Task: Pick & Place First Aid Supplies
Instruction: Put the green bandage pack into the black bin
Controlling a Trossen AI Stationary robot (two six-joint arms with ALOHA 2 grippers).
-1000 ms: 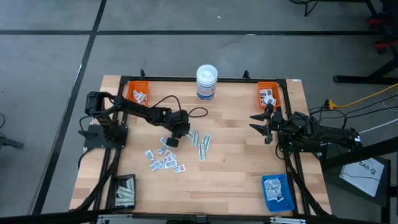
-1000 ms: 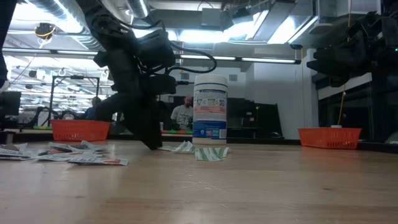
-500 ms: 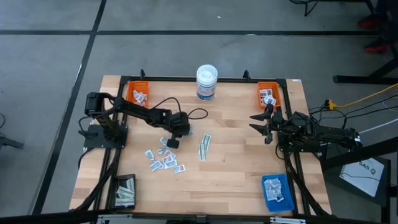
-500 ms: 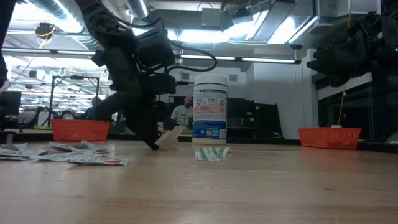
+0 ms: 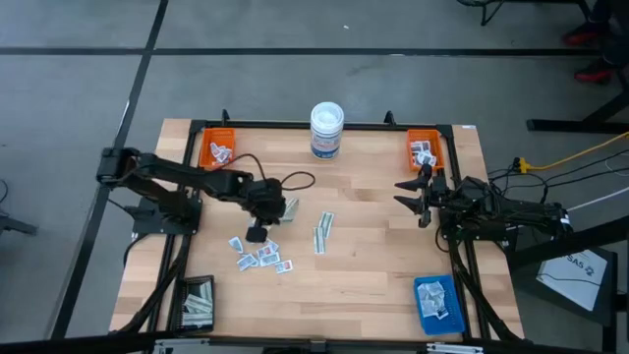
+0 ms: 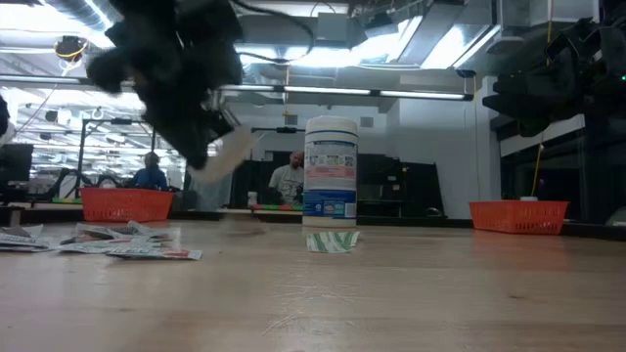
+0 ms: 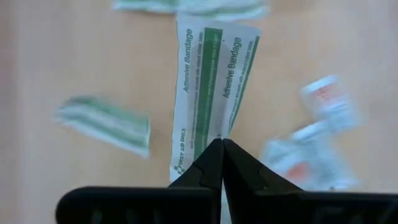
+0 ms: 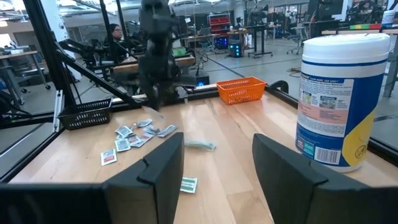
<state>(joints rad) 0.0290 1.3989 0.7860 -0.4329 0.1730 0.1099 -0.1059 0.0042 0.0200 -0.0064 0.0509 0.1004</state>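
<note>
Only the left wrist view is showing the print: the held bandage strip (image 7: 211,93) is reading "Adhesive Bandage", white w/ green stripes. The left gripper (image 7: 219,149) is pinching its end, fingers shut tight on it. In the high view the left gripper (image 5: 257,232) is hanging over the table's left-middle, strip (image 5: 290,207) sticking out beside it. In the low view the strip (image 6: 227,154) is hanging up in the air, well above the wood. More small packets (image 5: 257,256) are lying just in front of that gripper, and two greenish strips (image 5: 322,232) are lying near the middle. The right gripper (image 5: 413,195) is waiting at the right side near an orange tray (image 5: 426,150), fingers open, holding nothing.
</note>
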